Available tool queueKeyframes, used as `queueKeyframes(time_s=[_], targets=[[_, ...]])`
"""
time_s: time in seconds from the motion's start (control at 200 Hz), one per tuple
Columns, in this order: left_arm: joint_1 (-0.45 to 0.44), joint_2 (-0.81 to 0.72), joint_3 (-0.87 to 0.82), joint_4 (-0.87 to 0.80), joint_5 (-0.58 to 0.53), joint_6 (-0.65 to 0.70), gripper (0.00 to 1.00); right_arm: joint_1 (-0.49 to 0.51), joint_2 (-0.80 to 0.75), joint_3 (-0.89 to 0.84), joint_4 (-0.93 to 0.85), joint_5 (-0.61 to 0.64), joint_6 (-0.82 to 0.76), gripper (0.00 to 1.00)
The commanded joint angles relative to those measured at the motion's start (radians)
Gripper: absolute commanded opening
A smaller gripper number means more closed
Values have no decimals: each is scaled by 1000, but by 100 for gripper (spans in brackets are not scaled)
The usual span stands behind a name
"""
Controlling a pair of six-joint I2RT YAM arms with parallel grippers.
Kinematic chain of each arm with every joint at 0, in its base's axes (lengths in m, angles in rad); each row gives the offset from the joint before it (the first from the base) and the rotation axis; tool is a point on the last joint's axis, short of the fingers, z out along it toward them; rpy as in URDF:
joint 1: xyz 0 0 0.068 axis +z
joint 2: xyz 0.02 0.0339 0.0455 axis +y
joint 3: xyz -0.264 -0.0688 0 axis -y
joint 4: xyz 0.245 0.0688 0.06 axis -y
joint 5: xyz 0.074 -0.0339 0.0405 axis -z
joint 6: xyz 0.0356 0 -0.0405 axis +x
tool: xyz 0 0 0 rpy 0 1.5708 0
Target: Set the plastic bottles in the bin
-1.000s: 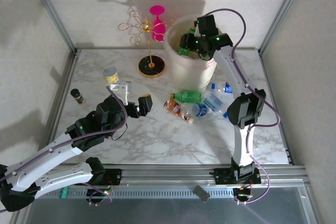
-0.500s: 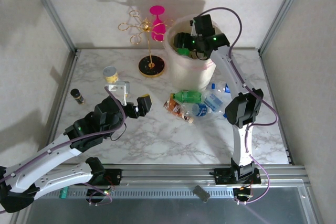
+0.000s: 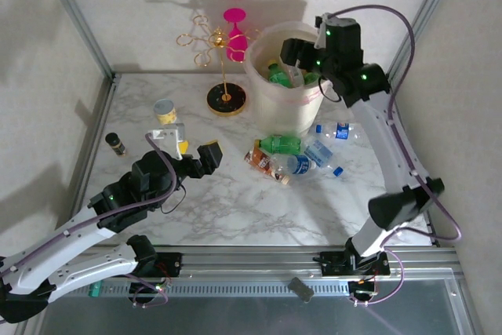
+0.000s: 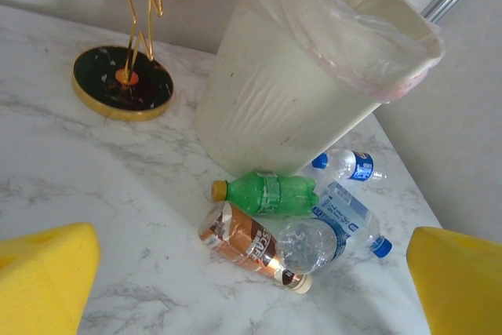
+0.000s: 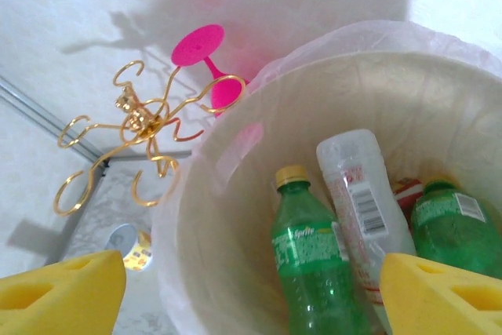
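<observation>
The bin (image 3: 284,111) stands at the back of the table. My right gripper (image 3: 302,56) hangs open above its mouth with nothing between its yellow pads (image 5: 59,292). Inside the bin (image 5: 227,256) lie a green bottle with a yellow cap (image 5: 318,264), a clear bottle with a barcode (image 5: 361,194) and another green bottle (image 5: 459,229). Several plastic bottles lie in front of the bin: a green one (image 4: 271,194), a brown-labelled one (image 4: 247,242) and clear blue-labelled ones (image 4: 345,213). My left gripper (image 3: 194,149) is open, well above the table, left of that pile (image 3: 286,156).
A gold wire stand on a black base (image 3: 227,100) holds a pink glass (image 3: 235,33) just left of the bin. A small cup (image 3: 164,110) and a dark vial (image 3: 115,143) sit at the left. Metal frame posts border the table.
My right gripper opened over the bin, let the green bottle drop in, then rose and drew back to the right. The left arm barely moved.
</observation>
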Motion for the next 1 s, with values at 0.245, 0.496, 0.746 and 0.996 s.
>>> queueKeyframes(time_s=[0.245,0.496,0.746,0.996], targets=[[8,134,-65,33,38,-374,100,5,-485,-694,275,46,187,75],[7,453,-7,76,177,-627,98,5,-752,-1003,270,189,289,75],[10,730,92,198,216,-699,94,5,-874,-1087,197,205,310,75],[44,928,201,235,222,-752,89,4,-1007,-1057,145,227,312,76]])
